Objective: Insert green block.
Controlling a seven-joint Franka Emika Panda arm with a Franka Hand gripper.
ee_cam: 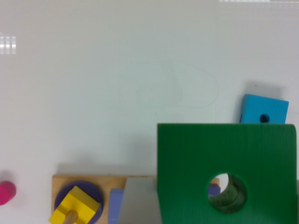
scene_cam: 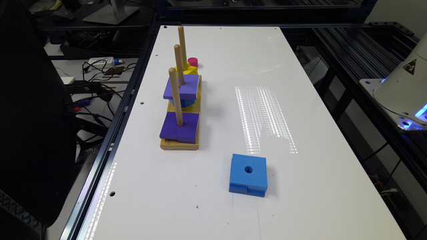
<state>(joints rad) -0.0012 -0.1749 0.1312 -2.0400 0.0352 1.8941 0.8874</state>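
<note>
The green block (ee_cam: 201, 158) looms large in the wrist view, flat side toward the camera, with its round hole (ee_cam: 227, 192) showing a wooden peg and a bit of purple through it. My gripper (ee_cam: 217, 205) is shut on the block; one grey finger (ee_cam: 136, 203) lies along its edge. Below it sits the wooden peg base (ee_cam: 88, 179), which in the exterior view (scene_cam: 179, 145) stands on the white table (scene_cam: 300, 100) toward that view's left, carrying three upright pegs (scene_cam: 175, 96).
On the pegs sit a dark purple square (scene_cam: 180, 128), a lighter purple square (scene_cam: 182, 86) over a blue piece, and a yellow block (scene_cam: 186, 70). A pink cylinder (scene_cam: 192, 61) stands behind. A blue square block (scene_cam: 248, 175) lies apart. The arm's base (scene_cam: 405, 83) is at the exterior view's right.
</note>
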